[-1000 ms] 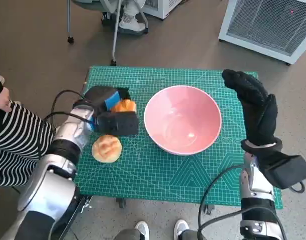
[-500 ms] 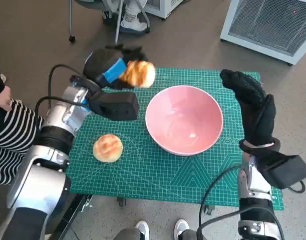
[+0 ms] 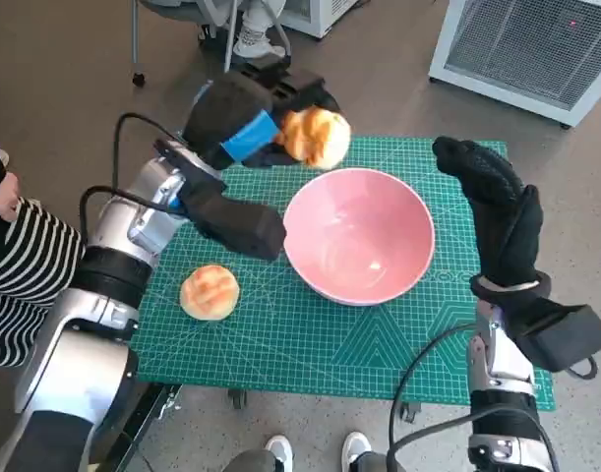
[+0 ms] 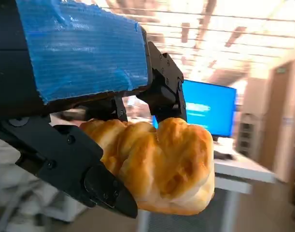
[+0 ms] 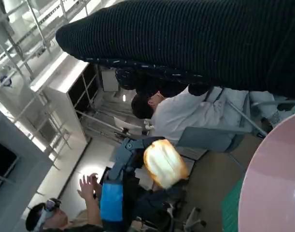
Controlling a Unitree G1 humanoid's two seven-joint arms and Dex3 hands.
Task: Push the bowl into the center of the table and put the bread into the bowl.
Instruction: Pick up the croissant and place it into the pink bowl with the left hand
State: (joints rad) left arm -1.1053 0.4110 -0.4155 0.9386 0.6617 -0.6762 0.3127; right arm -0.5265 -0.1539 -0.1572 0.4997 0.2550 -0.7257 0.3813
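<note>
Since the earlier pictures the left hand (image 3: 243,120) has risen from the left of the mat and swung up and toward the bowl, taking one bread (image 3: 315,136) with it; the bowl, the second bun and the right hand lie as they did.

Largest first: the green mat (image 3: 379,344) covers the table. The pink bowl (image 3: 359,234) sits upright near its middle, and by my judgement the lifting of the bread looks done. The left hand pinches the bread between its black fingers (image 4: 104,186), as the left wrist view shows plainly. In the head view that bread hangs in the air just past the bowl's far left rim, so the bowl's hollow lies toward the robot and a little to the right of the hand. This hand is the nearer one and the only one loaded.

The right hand (image 3: 497,211) stands upright beside the bowl's right rim, holding nothing; whether the glove touches the rim I cannot tell. It bounds the room on that side.

The second bun (image 3: 210,291) rests on the mat, left of the bowl and apart from it, under the left forearm's path. Above the bowl nothing blocks a descent.
</note>
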